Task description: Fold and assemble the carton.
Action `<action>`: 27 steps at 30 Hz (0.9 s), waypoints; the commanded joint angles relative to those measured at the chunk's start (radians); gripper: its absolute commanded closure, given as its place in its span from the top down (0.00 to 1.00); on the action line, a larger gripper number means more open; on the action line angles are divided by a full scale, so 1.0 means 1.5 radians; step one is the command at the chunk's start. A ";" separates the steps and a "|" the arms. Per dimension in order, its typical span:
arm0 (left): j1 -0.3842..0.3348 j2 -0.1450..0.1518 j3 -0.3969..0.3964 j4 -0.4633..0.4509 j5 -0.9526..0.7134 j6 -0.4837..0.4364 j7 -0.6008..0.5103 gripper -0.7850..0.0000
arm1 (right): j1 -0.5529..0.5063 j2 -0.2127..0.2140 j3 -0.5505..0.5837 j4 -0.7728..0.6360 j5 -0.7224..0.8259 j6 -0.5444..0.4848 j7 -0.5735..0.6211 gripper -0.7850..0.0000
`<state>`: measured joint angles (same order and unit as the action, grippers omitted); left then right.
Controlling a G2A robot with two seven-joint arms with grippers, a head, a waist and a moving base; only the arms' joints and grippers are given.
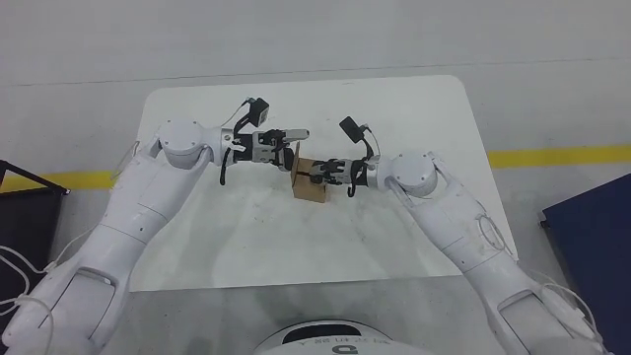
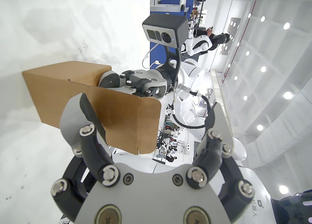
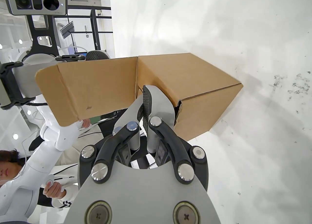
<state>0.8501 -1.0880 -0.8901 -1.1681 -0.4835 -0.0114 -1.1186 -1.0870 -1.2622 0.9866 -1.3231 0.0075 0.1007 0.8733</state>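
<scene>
My right fingers (image 3: 159, 104) are pinched nearly together on a wall of the carton (image 3: 185, 81) at its open end. My left fingers (image 2: 69, 122) stand wide, with one pad against the carton's outstretched flap and the other well clear of it. The carton is plain brown cardboard and rests on the counter (image 1: 414, 227) near its middle, about halfway between the left and right edges. One long flap sticks out from the open end towards my left arm. Its free corner is rounded. Dark scuff marks dot the counter just beside the carton.
</scene>
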 commanded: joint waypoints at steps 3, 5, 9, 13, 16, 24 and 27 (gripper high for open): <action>0.003 -0.004 -0.008 -0.003 -0.037 0.000 0.005 1.00 | -0.003 0.001 0.001 -0.005 0.001 0.000 -0.001 0.00; -0.002 -0.006 -0.004 -0.001 -0.030 0.006 0.004 1.00 | -0.004 0.001 0.000 -0.006 0.002 0.001 0.000 0.00; -0.014 -0.011 0.016 -0.003 0.004 0.026 0.003 1.00 | -0.005 0.001 -0.002 -0.007 0.005 0.000 -0.001 0.00; -0.023 -0.020 0.031 0.004 -0.002 0.029 0.004 1.00 | -0.008 0.002 0.000 -0.010 0.012 -0.001 -0.008 0.00; -0.031 -0.026 0.040 0.016 -0.003 0.028 0.000 1.00 | -0.013 0.002 0.005 -0.015 0.024 -0.003 -0.011 0.00; -0.051 -0.039 0.066 0.042 0.018 0.036 -0.014 1.00 | -0.047 0.015 0.044 -0.054 0.041 -0.013 0.006 0.08; -0.057 -0.045 0.075 0.051 0.021 0.036 -0.018 1.00 | -0.063 0.021 0.060 -0.071 0.045 -0.013 0.010 0.09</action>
<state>0.7685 -1.1524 -0.7822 -1.0958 -0.4572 0.0429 -1.1440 -1.1747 -1.2338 1.0690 -1.4225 0.0741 0.0812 0.8876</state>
